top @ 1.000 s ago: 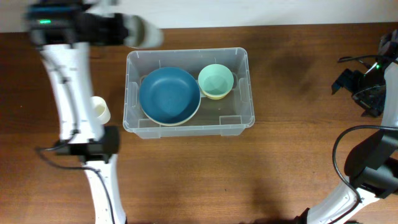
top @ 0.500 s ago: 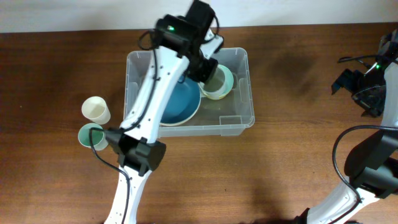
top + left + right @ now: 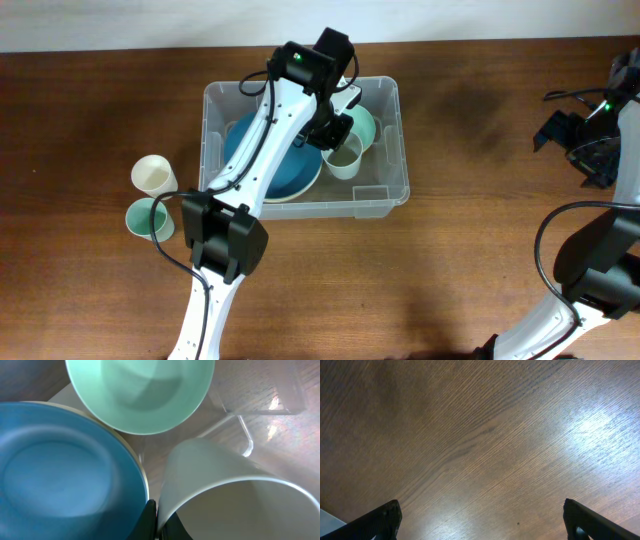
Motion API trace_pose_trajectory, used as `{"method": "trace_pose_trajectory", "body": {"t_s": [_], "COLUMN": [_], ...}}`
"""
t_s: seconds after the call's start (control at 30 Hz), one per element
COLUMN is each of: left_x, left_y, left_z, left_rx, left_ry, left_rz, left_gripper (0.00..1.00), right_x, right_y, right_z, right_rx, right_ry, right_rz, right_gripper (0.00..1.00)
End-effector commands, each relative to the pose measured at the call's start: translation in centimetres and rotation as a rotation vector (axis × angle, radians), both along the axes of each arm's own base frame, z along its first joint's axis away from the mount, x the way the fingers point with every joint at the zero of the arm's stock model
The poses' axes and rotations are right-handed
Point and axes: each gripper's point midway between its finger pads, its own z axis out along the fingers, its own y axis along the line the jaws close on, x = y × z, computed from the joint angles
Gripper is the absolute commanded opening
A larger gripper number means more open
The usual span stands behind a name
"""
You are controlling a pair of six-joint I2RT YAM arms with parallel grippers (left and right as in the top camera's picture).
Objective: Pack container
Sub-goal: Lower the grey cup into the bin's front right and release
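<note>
The clear plastic container (image 3: 300,86) stands at the table's middle back. It holds a big blue bowl (image 3: 262,160) on the left and a mint bowl (image 3: 364,122) at the back right. My left gripper (image 3: 332,128) reaches inside and is shut on the rim of a pale cup (image 3: 343,160), which sits in front of the mint bowl. In the left wrist view the fingers (image 3: 157,520) pinch the cup's (image 3: 235,495) wall, with the blue bowl (image 3: 60,470) on the left and the mint bowl (image 3: 140,390) above. My right gripper (image 3: 482,525) is open over bare wood.
A cream cup (image 3: 153,175) and a teal cup (image 3: 148,218) stand on the table to the left of the container. The right arm (image 3: 590,140) stays at the far right edge. The table is brown wood.
My left arm swung from the far left over the container with the pale cup. The cup then moved from above the mint bowl down toward the container's front.
</note>
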Motion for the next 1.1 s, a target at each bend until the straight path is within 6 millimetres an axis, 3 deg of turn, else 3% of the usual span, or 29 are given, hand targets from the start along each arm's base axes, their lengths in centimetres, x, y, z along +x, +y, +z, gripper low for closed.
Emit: {"method": "trace_pose_trajectory", "body": {"t_s": [0.0,0.37,1.07], "left_x": [-0.3,0.0,0.0], "left_y": [-0.5,-0.5,-0.2], "left_z": [-0.5,-3.0,-4.9], "left_rx": [-0.018,-0.007,0.019], "left_ry": [0.012,0.024,0.032], "left_rz": [-0.004,-0.003,0.0], "left_gripper": [0.01,0.01,0.01], "right_x": [0.0,0.0,0.0], "right_y": [0.0,0.0,0.0], "right_z": [0.0,0.0,0.0], "right_rx": [-0.007,-0.007,-0.007], "right_ry": [0.005,0.005,0.005], "right_rz": [-0.006,-0.006,-0.006], "right_gripper": [0.99,0.99,0.99]}}
